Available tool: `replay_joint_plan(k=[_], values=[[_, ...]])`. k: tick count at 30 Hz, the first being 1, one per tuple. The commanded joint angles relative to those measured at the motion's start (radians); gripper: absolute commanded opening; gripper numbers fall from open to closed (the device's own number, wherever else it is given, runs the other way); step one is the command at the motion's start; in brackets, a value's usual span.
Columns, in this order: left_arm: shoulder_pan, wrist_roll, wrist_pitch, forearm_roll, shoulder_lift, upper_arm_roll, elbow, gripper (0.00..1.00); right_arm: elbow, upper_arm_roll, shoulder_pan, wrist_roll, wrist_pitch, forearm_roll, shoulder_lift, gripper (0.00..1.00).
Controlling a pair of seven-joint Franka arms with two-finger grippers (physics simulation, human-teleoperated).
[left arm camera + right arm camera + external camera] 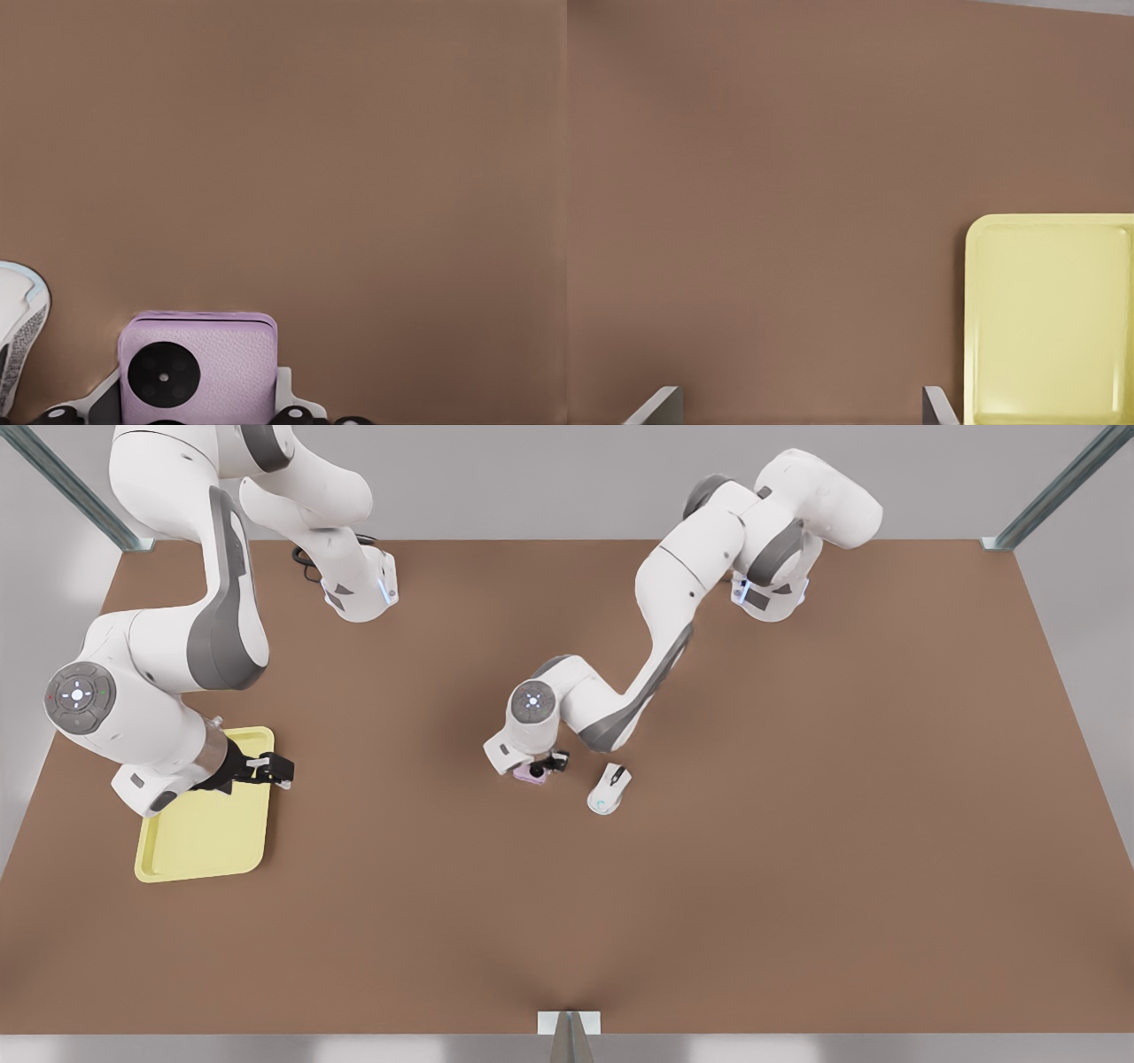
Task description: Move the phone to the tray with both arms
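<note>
The pale pink phone [530, 774] lies on the brown table near its middle, its black camera circle facing up [162, 375]. My left gripper [544, 765], on the arm at the front view's right, is down over it, and its fingers [285, 390] press against the phone's two sides. The yellow tray [205, 840] lies at the front view's left. My right gripper [271, 769] hangs open over the tray's far right edge, its fingertips [937, 405] wide apart with nothing between them. The tray's corner [1050, 319] lies beside them.
A white computer mouse [609, 788] lies just to the front view's right of the phone, and its edge [19, 323] is close beside the left gripper. Bare brown table [407, 824] stretches between the phone and the tray. Metal frame posts stand at the table's corners.
</note>
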Motion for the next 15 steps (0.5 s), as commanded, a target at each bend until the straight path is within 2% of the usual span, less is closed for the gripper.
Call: replay_joint_plan(k=[1, 5, 7, 8, 12, 13, 14, 15], values=[[-0.025, -0.727, -0.027, -0.004, 0.047, 0.002, 0.062, 0.78, 0.0, 0.0, -0.002, -0.003, 0.0, 0.0, -0.001, 1.0], [-0.029, -0.724, 0.035, -0.002, 0.098, 0.002, 0.093, 0.79, 0.0, 0.0, -0.004, -0.006, -0.002, 0.0, -0.001, 1.0], [-0.035, -0.727, 0.05, -0.004, 0.107, -0.002, 0.091, 0.85, 0.0, 0.0, -0.004, -0.007, -0.002, 0.0, -0.003, 1.0], [-0.037, -0.724, 0.055, -0.005, 0.111, -0.005, 0.091, 0.98, 0.0, 0.0, -0.006, -0.009, -0.002, 0.0, -0.001, 1.0], [-0.042, -0.71, 0.042, -0.005, 0.101, -0.002, 0.087, 1.0, 0.0, 0.0, -0.001, -0.006, -0.002, 0.0, -0.001, 1.0], [-0.008, -0.64, -0.028, -0.005, 0.043, -0.006, 0.082, 1.0, 0.0, 0.0, -0.001, -0.004, 0.0, 0.0, -0.001, 1.0], [0.069, -0.248, -0.293, -0.031, -0.068, -0.006, 0.082, 1.0, 0.0, 0.0, -0.001, -0.003, -0.002, 0.0, -0.001, 1.0], [0.151, 0.046, -0.451, -0.05, -0.163, -0.006, 0.082, 1.0, 0.0, 0.0, -0.001, -0.004, -0.002, 0.0, -0.001, 1.0]])
